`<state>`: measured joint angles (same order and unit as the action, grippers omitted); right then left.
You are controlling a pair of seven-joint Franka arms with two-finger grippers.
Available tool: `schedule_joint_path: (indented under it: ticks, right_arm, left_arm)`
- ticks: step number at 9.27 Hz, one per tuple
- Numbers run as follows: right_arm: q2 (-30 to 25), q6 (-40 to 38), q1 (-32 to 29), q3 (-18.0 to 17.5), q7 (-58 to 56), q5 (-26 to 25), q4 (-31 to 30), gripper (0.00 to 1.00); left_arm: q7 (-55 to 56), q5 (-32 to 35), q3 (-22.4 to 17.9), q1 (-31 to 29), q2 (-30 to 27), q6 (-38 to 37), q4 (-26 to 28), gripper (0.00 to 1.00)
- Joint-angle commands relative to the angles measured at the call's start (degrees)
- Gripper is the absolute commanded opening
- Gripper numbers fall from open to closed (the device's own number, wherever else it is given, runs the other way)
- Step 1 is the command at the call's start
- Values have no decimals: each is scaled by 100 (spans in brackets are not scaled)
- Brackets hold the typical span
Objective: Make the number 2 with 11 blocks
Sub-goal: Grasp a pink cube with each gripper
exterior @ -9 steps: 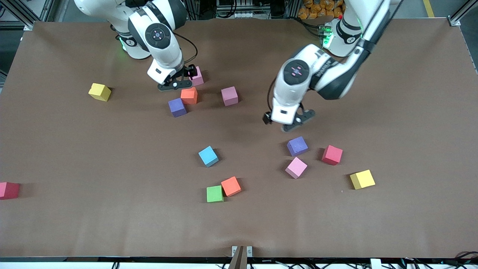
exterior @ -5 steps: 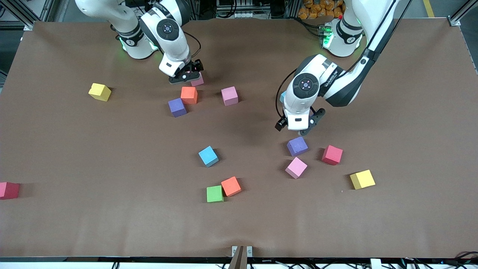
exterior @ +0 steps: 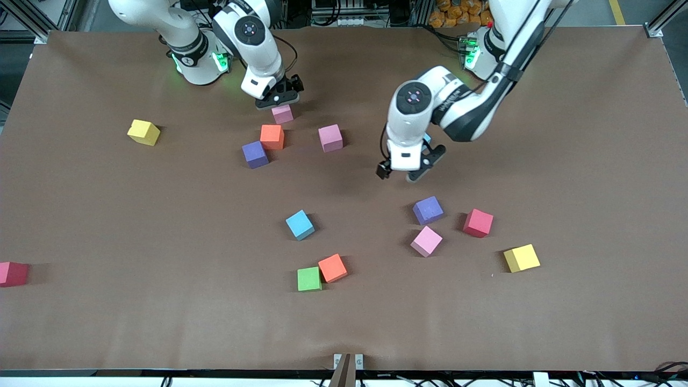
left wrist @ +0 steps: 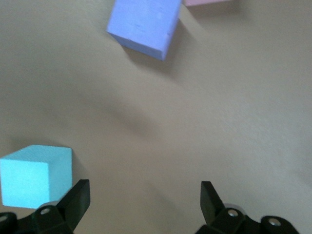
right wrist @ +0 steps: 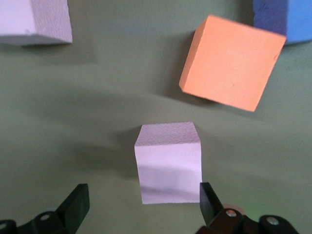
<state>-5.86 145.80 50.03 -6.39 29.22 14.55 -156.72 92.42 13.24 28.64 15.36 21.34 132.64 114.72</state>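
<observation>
No digit laid out yet: the blocks lie scattered singly and in loose clusters over the brown table. Right gripper hangs with jaws spread and empty just above a pink block, which lies at the robot-base edge of a small cluster with an orange block, a purple block and a second pink block. In the right wrist view that pink block sits between the lines of the two fingertips, slightly ahead of them, faces roughly square to the jaws; the orange block is near its corner but apart, so judged room for the fingers. The block is a cube, so no long axis to account for; a straight descent looks sufficient. Left gripper is likewise wide apart and holding nothing, over bare table between a light-blue block, mostly hidden under the arm in the front view, and another purple block, which lies nearer the front camera. Near that purple one: a third pink block, a red block, a yellow block. Mid-table holds a blue block, plus a green block touching a second orange block. Surface is flat, matte paper, with wide open space mid-table for building.
</observation>
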Motion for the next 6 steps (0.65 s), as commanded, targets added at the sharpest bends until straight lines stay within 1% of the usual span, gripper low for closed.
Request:
schedule_joint_path:
  ticks: [1, 2, 3, 4, 5, 6]
  right_arm:
    - [-47, 54, 7, 6, -56, 153, -105, 100]
    - [-38, 45, 7, 6, -74, 144, -105, 100]
    - [-4, 71, -19, 15, -170, 135, -113, 100]
    - [110, 141, -28, 6, -223, 135, -114, 100]
    - [128, 150, -37, 6, -232, 135, -114, 100]
    - [189, 151, -55, 15, -302, 135, -114, 100]
  left_arm:
    - [-205, 170, 27, 212, 570, 33, -720, 100]
    - [-564, 101, 71, 273, 886, 42, -1036, 100]
    - [-741, 100, 254, 283, 1307, 42, -1378, 100]
    - [-830, 109, 343, 361, 1685, 42, -1686, 100]
    - [-962, 100, 344, 562, 1915, 42, -1916, 100]
    - [-946, 83, 344, 843, 1987, 25, -2014, 100]
